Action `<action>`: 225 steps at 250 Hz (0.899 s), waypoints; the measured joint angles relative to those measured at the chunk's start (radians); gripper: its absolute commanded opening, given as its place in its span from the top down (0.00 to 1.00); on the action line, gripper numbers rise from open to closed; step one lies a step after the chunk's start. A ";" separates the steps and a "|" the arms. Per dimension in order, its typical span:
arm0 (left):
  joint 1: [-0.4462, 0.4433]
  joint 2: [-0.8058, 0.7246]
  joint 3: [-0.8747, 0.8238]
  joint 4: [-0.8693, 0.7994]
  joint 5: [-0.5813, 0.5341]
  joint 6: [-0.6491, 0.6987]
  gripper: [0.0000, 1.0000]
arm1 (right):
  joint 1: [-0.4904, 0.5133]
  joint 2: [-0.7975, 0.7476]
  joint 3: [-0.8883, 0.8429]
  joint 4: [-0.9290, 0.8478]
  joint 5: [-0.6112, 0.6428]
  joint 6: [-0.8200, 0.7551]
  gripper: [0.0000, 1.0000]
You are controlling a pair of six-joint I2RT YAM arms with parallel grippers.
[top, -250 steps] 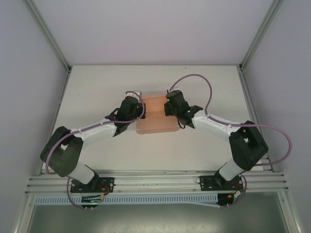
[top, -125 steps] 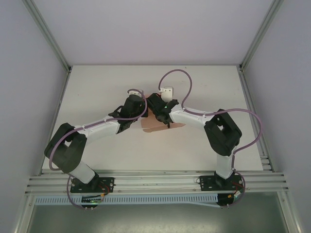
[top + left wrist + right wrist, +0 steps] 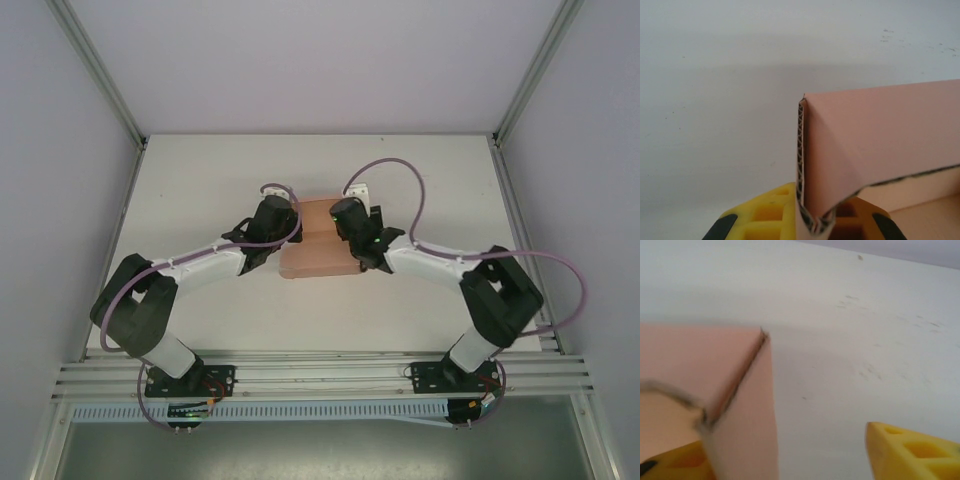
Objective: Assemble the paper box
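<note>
At the near edge, an aluminium rail (image 3: 320, 375) carries the two arm bases. From there the left arm (image 3: 200, 265) and the right arm (image 3: 440, 265) both reach inward over the white table (image 3: 200, 180).

The paper box (image 3: 318, 258), salmon-pink card, lies around the middle of the table between the two wrists. Its flat bottom is on the surface and its walls are partly raised.

The left gripper (image 3: 807, 222) is at the box's left side and is clenched on it. In the left wrist view its yellow fingers (image 3: 765, 220) press from both sides on an upright wall. That wall's corrugated edge is folded double between them, and the pink wall runs off to the right.

The right gripper (image 3: 790, 457) is at the box's far right corner, and its claw is released. One yellow finger (image 3: 910, 450) stands well clear over bare table. The other sits low at the left, by the raised corner of the card, which is blurred here. It is hard to tell whether that finger touches the wall.

A purple cable (image 3: 400, 165) loops beyond the right wrist, and past it is the table's far edge.
</note>
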 measured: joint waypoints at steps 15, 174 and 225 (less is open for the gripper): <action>0.001 0.000 -0.001 0.002 0.000 0.003 1.00 | -0.001 -0.044 -0.015 0.036 -0.070 -0.030 0.25; 0.001 -0.010 0.101 -0.128 0.085 0.296 1.00 | -0.088 -0.447 -0.174 0.011 -0.142 0.072 0.01; 0.002 0.053 0.275 -0.369 0.316 0.633 0.99 | -0.223 -0.624 -0.230 -0.134 -0.131 0.169 0.01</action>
